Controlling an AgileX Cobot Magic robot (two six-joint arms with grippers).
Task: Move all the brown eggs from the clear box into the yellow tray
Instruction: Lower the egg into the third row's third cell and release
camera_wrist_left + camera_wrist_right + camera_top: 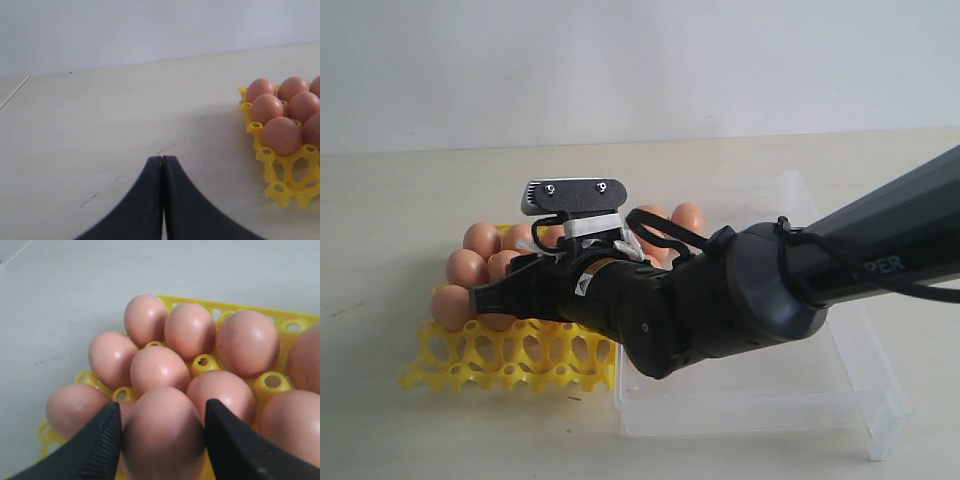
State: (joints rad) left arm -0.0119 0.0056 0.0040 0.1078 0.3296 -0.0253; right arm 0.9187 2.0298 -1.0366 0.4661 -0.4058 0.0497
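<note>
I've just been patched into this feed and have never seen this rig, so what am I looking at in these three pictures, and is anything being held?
This is a two-armed robot; each arm ends in a two-fingered gripper with a camera on its wrist.

The wide picture comes from a separate camera watching the table. The big black arm in it is the right one, reaching across the clear box toward the yellow tray, whose far rows are filled with brown eggs.

The picture full of eggs is the right arm's wrist camera. The right gripper has a black finger on each side of one brown egg above the tray, so it seems to be holding or just placing that egg.

The last picture is the left arm's wrist camera. The left gripper is shut, empty, off to the side of the tray.
</note>
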